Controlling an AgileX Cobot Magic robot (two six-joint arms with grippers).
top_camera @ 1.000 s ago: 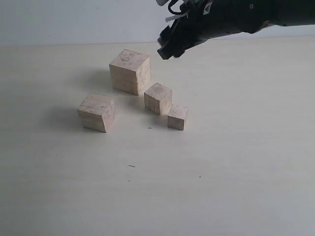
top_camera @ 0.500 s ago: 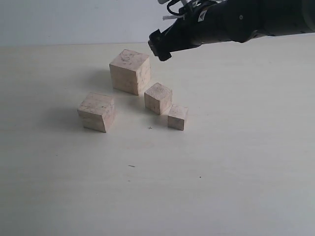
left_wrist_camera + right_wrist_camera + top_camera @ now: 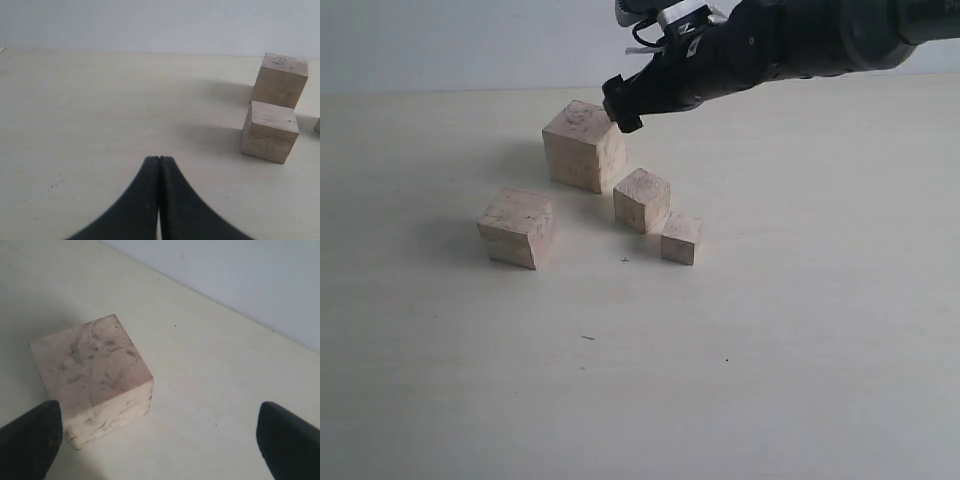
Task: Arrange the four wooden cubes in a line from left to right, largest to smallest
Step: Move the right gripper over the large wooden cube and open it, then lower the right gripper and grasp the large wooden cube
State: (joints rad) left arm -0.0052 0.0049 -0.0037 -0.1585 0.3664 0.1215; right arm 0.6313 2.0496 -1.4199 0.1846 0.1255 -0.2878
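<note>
Obs: right end effector spread wide, empty, above the largest pale beige bare-wood cube at the back of the pale surface. Second-largest cube sits front-left, apart. Third cube and smallest cube lie just beside each other, right of the largest. Left end effector clenched on nothing.
</note>
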